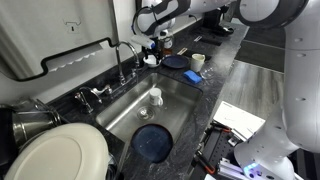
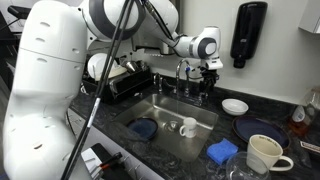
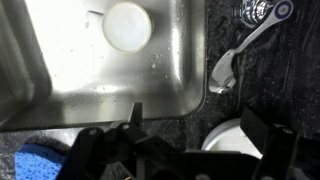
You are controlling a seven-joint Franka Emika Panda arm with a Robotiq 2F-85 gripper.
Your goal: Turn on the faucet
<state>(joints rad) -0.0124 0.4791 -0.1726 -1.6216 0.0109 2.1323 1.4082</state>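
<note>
The faucet (image 1: pixel 119 62) is a tall chrome gooseneck tap behind the steel sink (image 1: pixel 180 100); it also shows in an exterior view (image 2: pixel 181 78). My gripper (image 1: pixel 152 45) hangs open and empty over the dark counter just beyond the faucet, apart from it (image 2: pixel 208 70). In the wrist view the open fingers (image 3: pixel 195 118) frame a white bowl (image 3: pixel 225 140) on the counter. A chrome lever (image 3: pixel 238 55) with its base at the top right lies ahead of the fingers, beside the sink's corner. No water is seen running.
In the sink lie a white cup (image 3: pixel 127 25) and a blue plate (image 1: pixel 152 143). A blue sponge (image 2: pixel 222 151), a mug (image 2: pixel 262 153) and a dark plate (image 2: pixel 258 130) sit on the counter. A black dispenser (image 2: pixel 247 35) hangs on the wall. A large white plate (image 1: pixel 55 158) stands near.
</note>
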